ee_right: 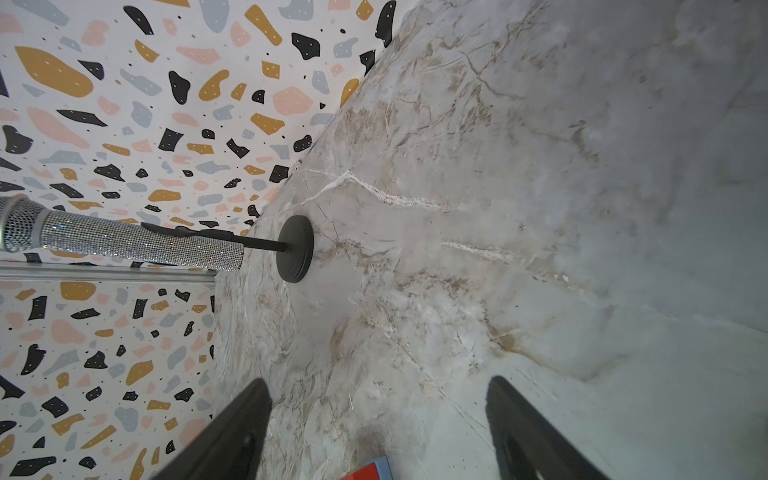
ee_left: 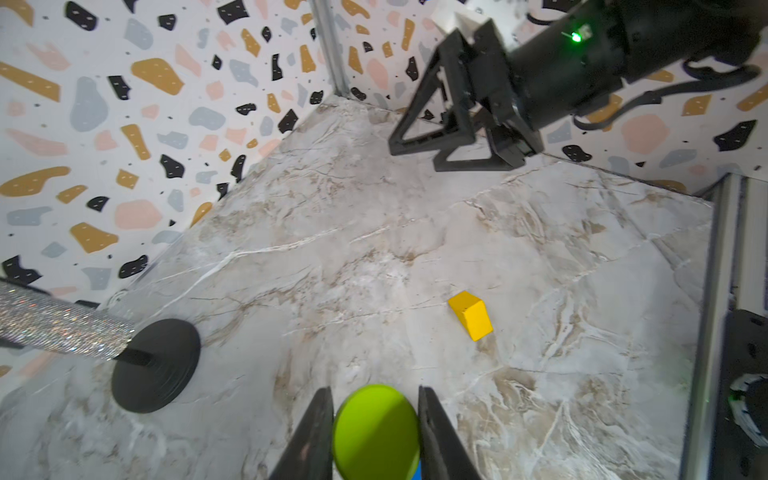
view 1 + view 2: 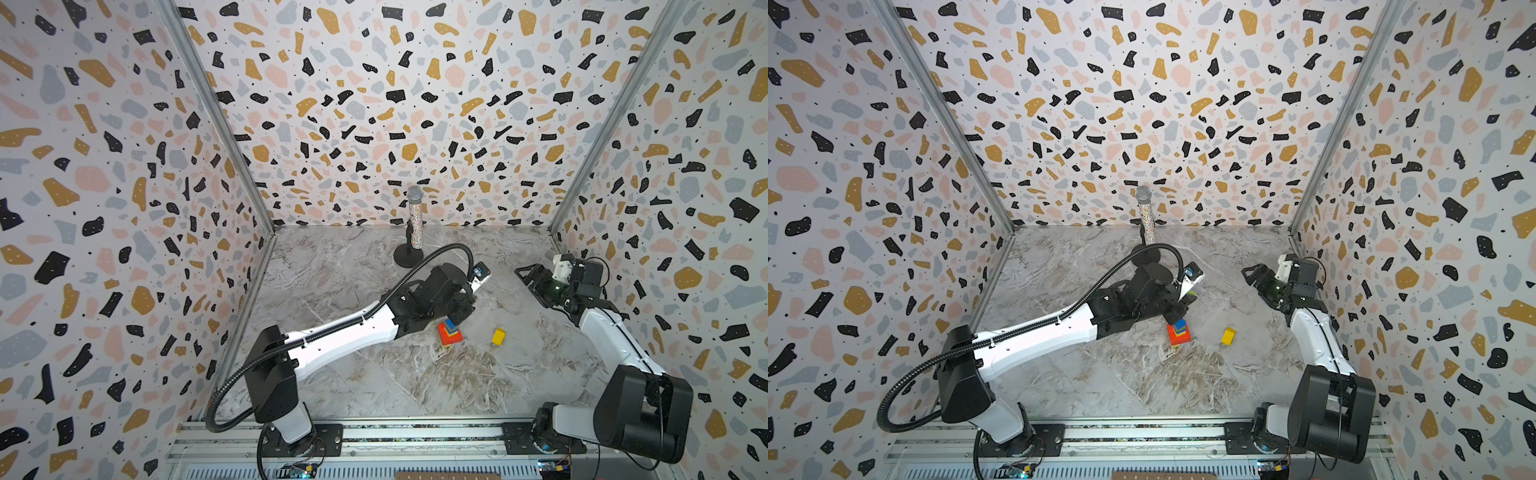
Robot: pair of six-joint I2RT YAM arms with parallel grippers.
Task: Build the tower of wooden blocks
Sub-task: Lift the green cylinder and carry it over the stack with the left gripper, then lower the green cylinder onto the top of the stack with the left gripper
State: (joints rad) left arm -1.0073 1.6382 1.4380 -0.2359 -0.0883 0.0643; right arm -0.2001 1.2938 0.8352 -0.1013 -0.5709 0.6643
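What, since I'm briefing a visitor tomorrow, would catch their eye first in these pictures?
The small colourful tower mid-table stands out, with the jaws of the left arm shut on a lime-green cylinder just over it. A lone yellow block lies loose beside it, and a glittery microphone stands at the back.

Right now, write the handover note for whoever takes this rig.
Left end effector: shut on the lime-green cylinder, directly over the tower. Whether the cylinder touches the tower cannot be told.
Right end effector: open, empty, raised over the far right of the table.
Done: the tower stands mid-table, with yellow showing beneath the red and blue as the highest block visible.
Left: one yellow block lies loose to the right of the tower, not yet stacked.
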